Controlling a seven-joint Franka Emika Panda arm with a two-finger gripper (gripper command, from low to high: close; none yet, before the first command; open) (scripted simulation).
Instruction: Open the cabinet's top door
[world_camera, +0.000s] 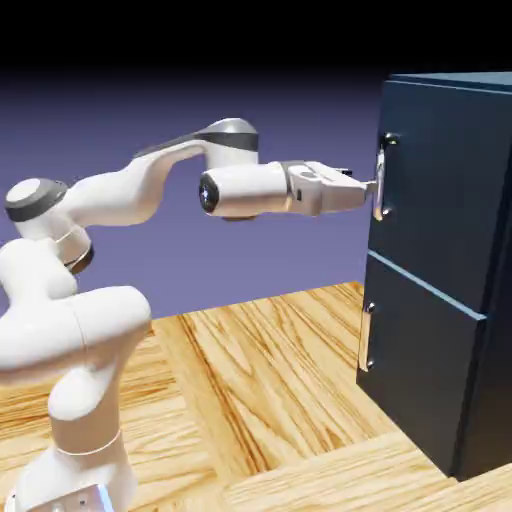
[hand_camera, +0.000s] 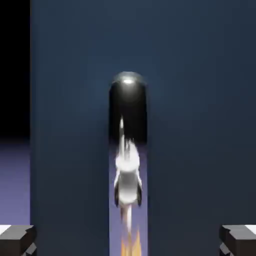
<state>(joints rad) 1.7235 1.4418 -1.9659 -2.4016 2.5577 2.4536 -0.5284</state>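
Wood-grain table (world_camera: 270, 370) bears boxy navy cabinet (world_camera: 450, 300); wide-open pincer (world_camera: 368, 188) flanks its silver bar handle (world_camera: 382, 180).

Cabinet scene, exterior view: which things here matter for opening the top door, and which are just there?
Part of the job:
- cabinet
- top door
- top handle
- gripper, open, at that handle

Just there:
- lower door
- lower handle
- wooden table

A wooden table (world_camera: 270, 370) lies before a blue-violet backdrop (world_camera: 200, 110).
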